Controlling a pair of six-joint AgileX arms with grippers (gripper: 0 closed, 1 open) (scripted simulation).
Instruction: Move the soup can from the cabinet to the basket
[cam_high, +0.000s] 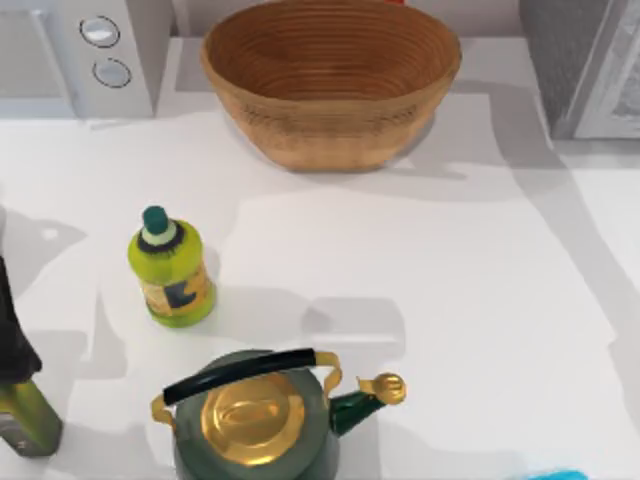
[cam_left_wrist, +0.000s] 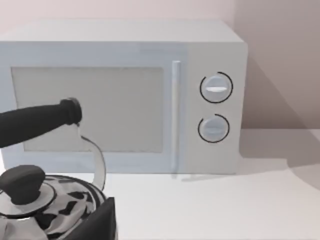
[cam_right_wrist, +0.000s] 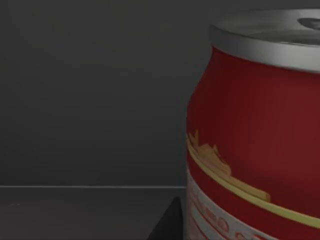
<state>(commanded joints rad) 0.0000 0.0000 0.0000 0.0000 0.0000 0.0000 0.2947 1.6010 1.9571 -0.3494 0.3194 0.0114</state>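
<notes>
The soup can (cam_right_wrist: 255, 130) stands upright and very close in the right wrist view, with a red label, a gold stripe and a silvery lid. Around it are the dark grey inner wall and floor of the cabinet (cam_right_wrist: 90, 100). A dark part of my right gripper (cam_right_wrist: 167, 225) shows just beside the can's base. From above, the cabinet (cam_high: 560, 60) stands at the table's back right with its pale door frame. The tan wicker basket (cam_high: 330, 75) sits at the back middle. A dark part of my left gripper (cam_left_wrist: 100, 222) faces the white box.
A white box with two round dials (cam_high: 100, 55) (cam_left_wrist: 215, 107) stands at the back left. A yellow-green bottle (cam_high: 172, 268) stands left of centre. A green kettle with a gold lid (cam_high: 255, 415) sits at the front. A shiny kettle with a black handle (cam_left_wrist: 35, 195) is near my left gripper.
</notes>
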